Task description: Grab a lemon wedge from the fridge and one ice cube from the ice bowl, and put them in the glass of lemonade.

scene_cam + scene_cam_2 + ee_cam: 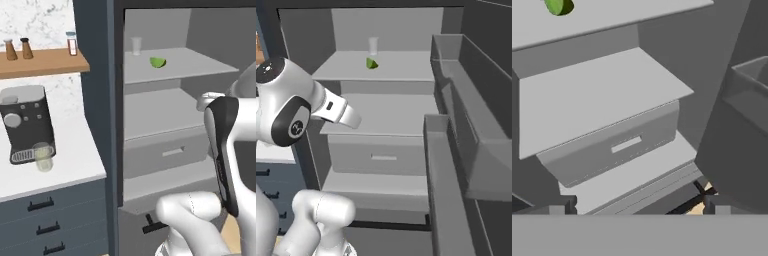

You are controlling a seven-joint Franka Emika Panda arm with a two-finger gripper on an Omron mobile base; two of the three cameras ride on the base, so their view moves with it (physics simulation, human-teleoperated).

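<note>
The fridge (210,30) stands open, with grey shelves and a drawer inside. On its upper shelf lies the small yellow-green lemon wedge (158,62) (372,63), which also shows at the top left of the hand view (559,6). My gripper (638,205) is open with nothing between its fingers. It faces the lower shelf and drawer, well below and short of the wedge. The glass of lemonade (43,156) stands on the white counter in front of the coffee machine (27,122). The ice bowl and the ice cube are out of view.
A clear colourless glass (136,45) (373,45) stands behind the wedge on the same shelf. The open fridge door with its bins (456,125) juts out on the right. A wooden wall shelf (45,62) holds shakers above the counter.
</note>
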